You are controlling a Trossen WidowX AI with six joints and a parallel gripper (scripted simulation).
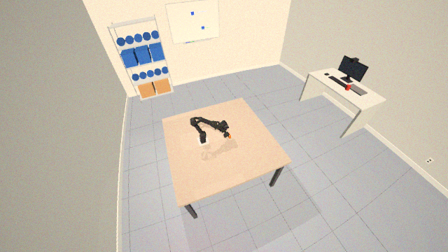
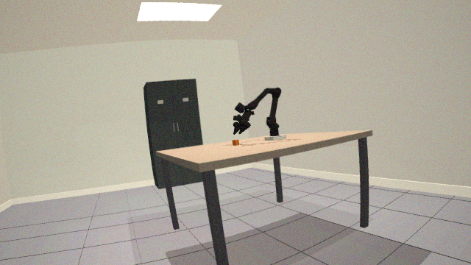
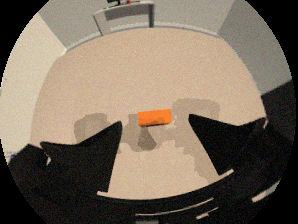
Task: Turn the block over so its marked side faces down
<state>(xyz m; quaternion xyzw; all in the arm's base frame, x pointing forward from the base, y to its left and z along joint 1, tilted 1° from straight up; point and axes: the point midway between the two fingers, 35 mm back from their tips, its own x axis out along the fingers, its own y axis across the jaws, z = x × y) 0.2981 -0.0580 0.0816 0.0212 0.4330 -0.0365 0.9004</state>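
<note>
The orange block (image 1: 229, 136) (image 2: 235, 142) (image 3: 155, 117) rests on the table (image 1: 196, 182) (image 2: 206, 158) (image 3: 150, 60). Its upper face looks plain orange in the wrist view. A thin dark strip shows along its lower near edge there; whether this is the mark or shadow I cannot tell. The underside and far side are hidden. My gripper (image 1: 227, 134) (image 2: 238, 133) (image 3: 156, 120) is open and empty. It points down and hangs above the block, apart from it, with a gap visible in the exterior view. In the wrist view the block appears between the two spread fingertips.
The arm's white base plate (image 1: 203, 141) (image 2: 275, 138) stands on the table behind the gripper. The arm's shadow falls around the block. A white desk (image 1: 371, 101) with a monitor, a shelf (image 1: 134, 82) and a dark cabinet (image 2: 173, 114) stand away from the table.
</note>
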